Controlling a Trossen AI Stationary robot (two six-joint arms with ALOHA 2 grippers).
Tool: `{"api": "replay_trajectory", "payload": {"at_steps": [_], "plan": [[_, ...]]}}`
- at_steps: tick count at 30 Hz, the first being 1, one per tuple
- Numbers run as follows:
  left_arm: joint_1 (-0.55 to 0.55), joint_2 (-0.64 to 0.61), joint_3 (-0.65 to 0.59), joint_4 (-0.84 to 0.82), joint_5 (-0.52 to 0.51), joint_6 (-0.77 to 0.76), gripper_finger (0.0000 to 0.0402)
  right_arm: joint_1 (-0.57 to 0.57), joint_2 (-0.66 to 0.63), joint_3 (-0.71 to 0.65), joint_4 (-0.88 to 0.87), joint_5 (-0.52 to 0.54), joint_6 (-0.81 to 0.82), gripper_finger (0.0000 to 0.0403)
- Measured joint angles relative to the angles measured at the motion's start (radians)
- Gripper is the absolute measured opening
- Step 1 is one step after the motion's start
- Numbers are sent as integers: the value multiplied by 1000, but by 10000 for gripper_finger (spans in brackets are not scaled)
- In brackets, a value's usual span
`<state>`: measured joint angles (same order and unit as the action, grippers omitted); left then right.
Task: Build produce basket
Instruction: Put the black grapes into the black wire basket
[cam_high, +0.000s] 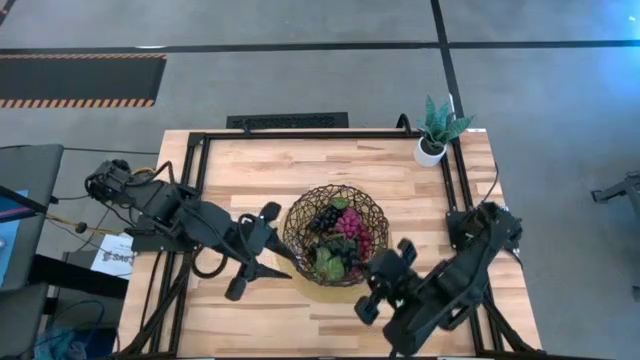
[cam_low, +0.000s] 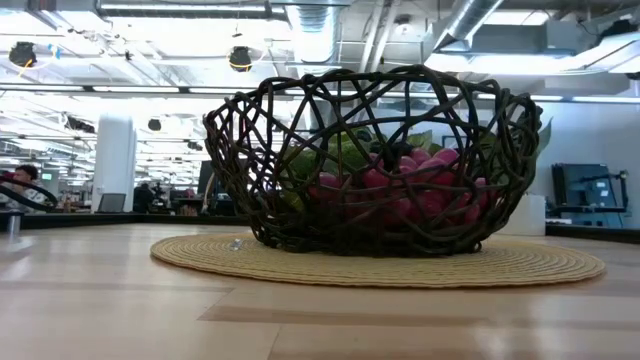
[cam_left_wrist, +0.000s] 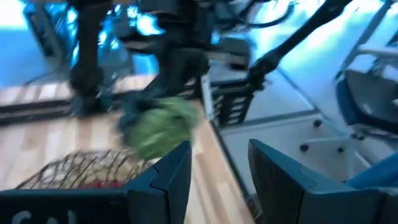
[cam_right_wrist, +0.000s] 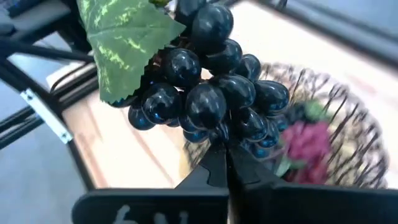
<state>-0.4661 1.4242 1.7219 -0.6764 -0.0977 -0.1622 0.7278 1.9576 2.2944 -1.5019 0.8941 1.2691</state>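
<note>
My left gripper (cam_high: 258, 250) is just left of the basket (cam_high: 300, 215), fingers (cam_left_wrist: 168, 177) spread with nothing between them, moving high above the table. Basket is mid-table on its tan mat (cam_low: 520, 265), already holding red (cam_high: 352, 226) and dark bunches (cam_high: 324, 217). My right gripper (cam_high: 385, 280) is at the basket's near-right rim, clamped on a dark grape bunch (cam_right_wrist: 208, 93), leaf (cam_right_wrist: 121, 34) on top, held high to clear the weave before dropping it in.
</note>
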Motion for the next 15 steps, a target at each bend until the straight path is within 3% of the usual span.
{"api": "replay_trajectory", "payload": {"at_steps": [4, 10, 15], "plan": [[0, 3, -21, -12, -35, 3, 146, -38, -29, 0, 40, 32, -115, 0], [11, 38, -28, 1, -217, 68, 146, -93, -30, 0, 139, -6, -277, 0], [20, 51, -27, 37, -228, 134, 146, -107, -25, -1, 159, -36, -311, 0]]}}
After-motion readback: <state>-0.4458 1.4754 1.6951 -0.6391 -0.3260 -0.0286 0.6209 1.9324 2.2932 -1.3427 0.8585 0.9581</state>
